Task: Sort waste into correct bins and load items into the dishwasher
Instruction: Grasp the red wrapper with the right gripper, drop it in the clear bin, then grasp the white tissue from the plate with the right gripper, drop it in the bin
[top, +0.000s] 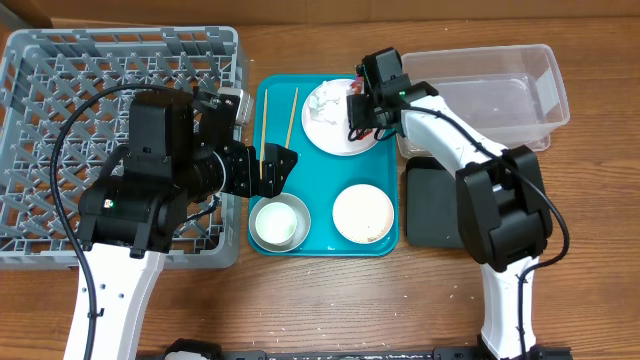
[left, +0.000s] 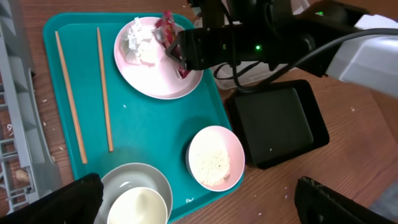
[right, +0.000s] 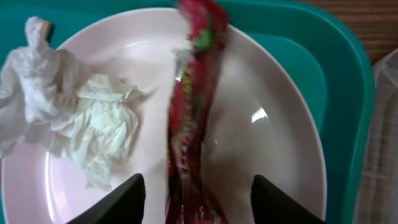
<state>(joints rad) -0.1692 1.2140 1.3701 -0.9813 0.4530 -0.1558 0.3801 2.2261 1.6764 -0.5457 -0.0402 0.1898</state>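
Note:
My right gripper (top: 358, 105) (right: 196, 199) is open over the white plate (top: 335, 138) (right: 267, 81), its fingers on either side of the red wrapper (right: 196, 74) (left: 165, 28). The crumpled tissue (top: 322, 100) (right: 81, 112) lies on the plate's left. My left gripper (top: 278, 166) (left: 199, 205) is open and empty above the steel bowl (left: 121, 177), which holds the white cup (top: 275, 225) (left: 140, 208). A small bowl of rice (top: 363, 213) (left: 214, 158) and two chopsticks (top: 263, 130) (left: 104, 87) lie on the teal tray (top: 320, 180).
The grey dish rack (top: 60, 70) stands at the left, partly under my left arm. The clear tub (top: 500, 95) is at the back right, with the black tray (top: 430, 205) (left: 277, 121) in front of it. A few rice grains lie on the wooden table.

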